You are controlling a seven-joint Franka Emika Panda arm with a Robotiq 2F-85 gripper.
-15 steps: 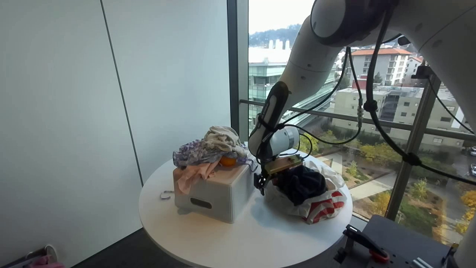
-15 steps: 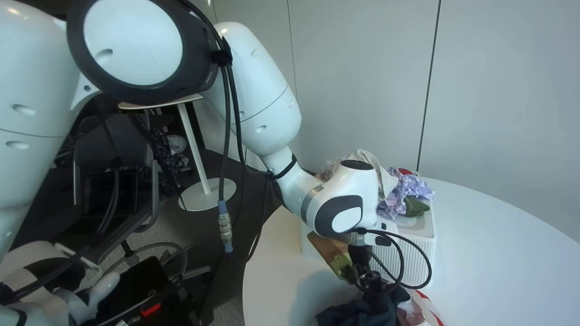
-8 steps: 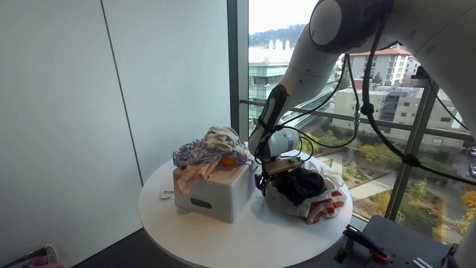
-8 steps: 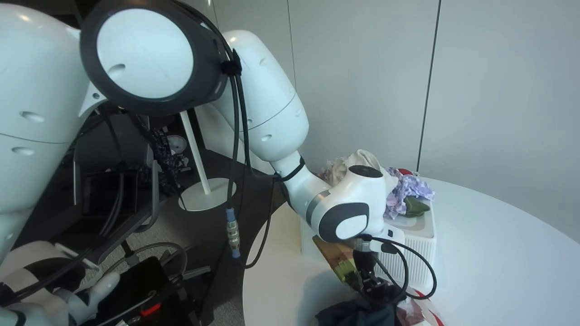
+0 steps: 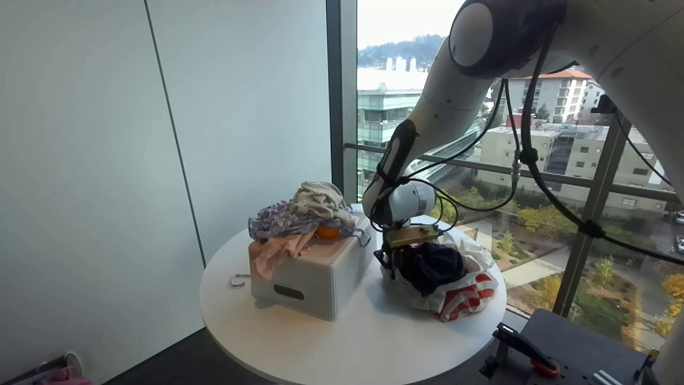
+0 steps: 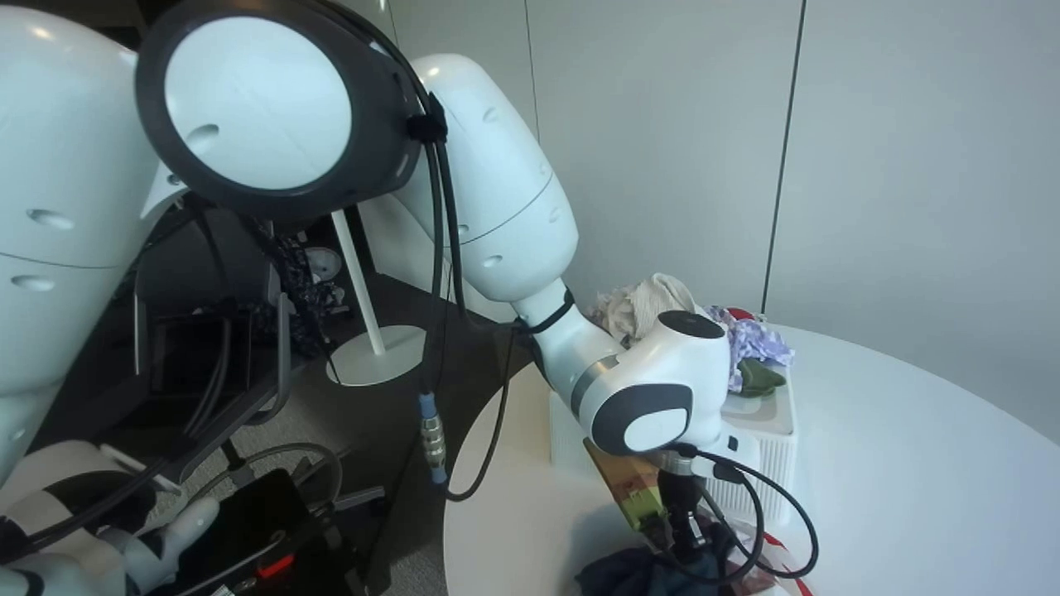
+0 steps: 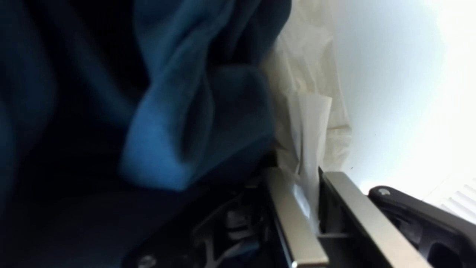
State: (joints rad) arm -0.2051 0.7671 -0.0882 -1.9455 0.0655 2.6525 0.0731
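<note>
In the wrist view my gripper [image 7: 303, 173] has its two fingers on either side of an upright fold of a white plastic bag [image 7: 312, 123]. The fold lies against the left finger [image 7: 297, 219], and a narrow gap separates it from the right one. Dark blue cloth [image 7: 178, 141] bulges close beside the left finger. An exterior view shows the bag [image 5: 465, 299], with red stripes, slumped around the dark cloth [image 5: 433, 267], and my gripper [image 5: 389, 262] at its rim. Elsewhere the gripper [image 6: 687, 538] is partly hidden by its cables, above the cloth [image 6: 638, 571].
Beside the bag on the round white table [image 5: 352, 347] stands a ribbed white box [image 5: 320, 299]. Piled on it are a beige cloth [image 5: 320, 198], a purple patterned cloth [image 5: 270, 222], a peach cloth [image 5: 283, 251] and an orange round thing [image 5: 327, 231]. Cables [image 6: 778, 530] loop off the wrist.
My arm has shifted a little, lowering the gripper at the bag's rim. Its fingers have drawn closer together. Bag, cloth and box look much the same.
</note>
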